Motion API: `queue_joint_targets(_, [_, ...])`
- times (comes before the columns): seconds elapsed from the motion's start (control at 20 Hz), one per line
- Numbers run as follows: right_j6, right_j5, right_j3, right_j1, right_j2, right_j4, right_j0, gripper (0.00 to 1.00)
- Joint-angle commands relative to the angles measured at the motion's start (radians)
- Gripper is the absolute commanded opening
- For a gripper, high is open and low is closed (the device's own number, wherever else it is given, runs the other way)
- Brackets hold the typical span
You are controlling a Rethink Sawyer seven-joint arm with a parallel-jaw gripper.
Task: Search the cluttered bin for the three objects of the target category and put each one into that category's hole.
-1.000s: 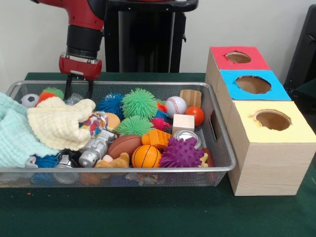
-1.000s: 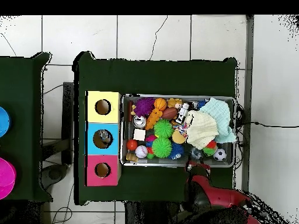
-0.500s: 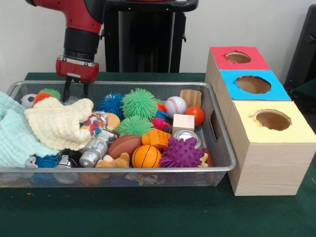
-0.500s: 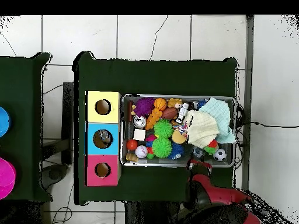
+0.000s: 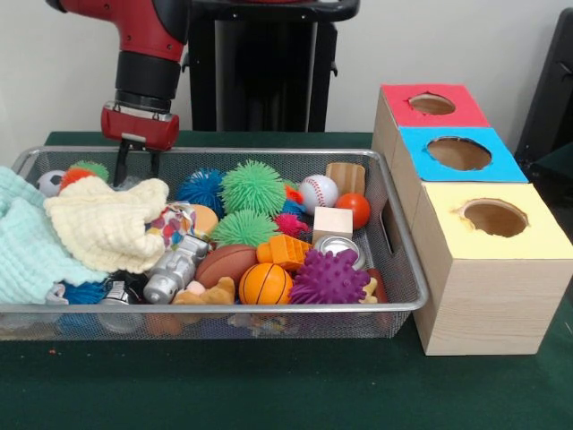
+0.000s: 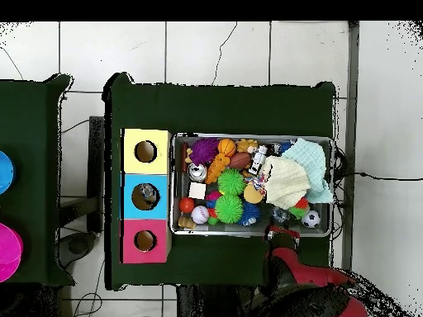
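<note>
A wire mesh bin [image 5: 224, 307] holds a heap of toys. Among them are a soccer ball [image 5: 53, 182], a baseball [image 5: 319, 193], a basketball [image 5: 265, 284], a brown football [image 5: 226, 264], and green [image 5: 252, 187] and purple [image 5: 329, 277] spiky balls. My gripper [image 5: 136, 168] hangs partly open over the bin's far left corner, just above a cream cloth [image 5: 107, 224], with a clear plastic toy between its fingers. In the overhead view the gripper [image 6: 278, 232] sits at the bin's lower rim, left of the soccer ball [image 6: 311, 219].
Three wooden boxes stand right of the bin, with a hole in a red top [image 5: 431, 104], a blue top [image 5: 458, 153] and a yellow top [image 5: 494, 218]. A mint cloth [image 5: 27, 242] drapes over the bin's left end. A wood block [image 5: 332, 222] lies near the baseball.
My gripper was in almost the same place over the bin's corner a second ago. Since then it has partly closed.
</note>
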Motion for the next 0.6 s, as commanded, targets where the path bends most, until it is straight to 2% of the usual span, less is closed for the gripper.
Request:
queue_joint_targets(0.05, [0.105, 0.037, -0.059, 0.037, 0.045, 0.026, 0.028, 0.00])
queue_joint_targets(0.3, [0.118, 0.107, 0.046, -0.104, 0.014, 0.036, 0.079, 0.00])
queue_joint_targets(0.6, [0.122, 0.183, 0.102, -0.213, 0.030, 0.029, 0.103, 0.00])
